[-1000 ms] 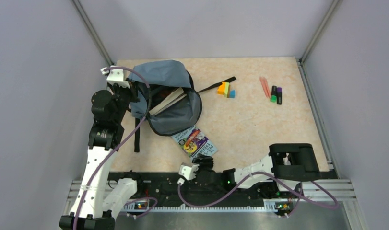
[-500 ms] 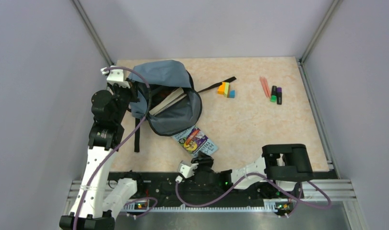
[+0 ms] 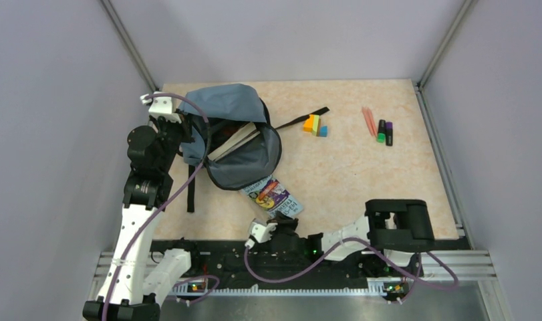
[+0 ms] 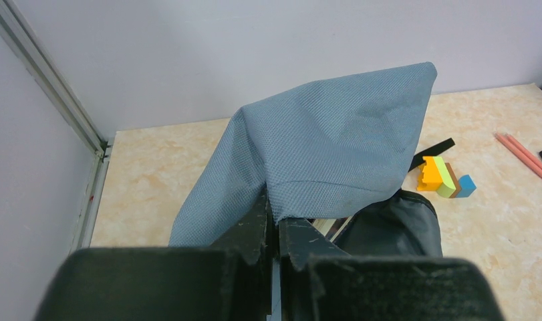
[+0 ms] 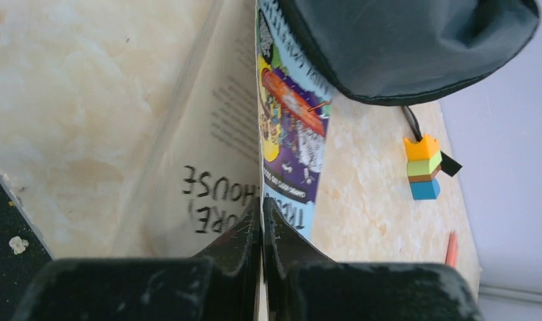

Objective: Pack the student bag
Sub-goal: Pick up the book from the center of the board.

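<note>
Noted right gripper (image 5: pixel 261 214) at the near edge of the table (image 3: pixel 348 167), fingers pressed together on the near edge of a colourful paperback (image 3: pixel 273 196), cover apparently pinched between them. Found the student bag (image 3: pixel 240 144) just beyond, left of centre, open mouth overlapping the paperback's far end, a book inside, flap lifted and clamped in the closed left gripper (image 4: pixel 273 217). Logged coloured blocks (image 3: pixel 315 124), pencils (image 3: pixel 369 121) and highlighters (image 3: pixel 385 132) farther right, apart from the bag.

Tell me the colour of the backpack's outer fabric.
Dusty blue; the student bag shows best in the left wrist view.
</note>
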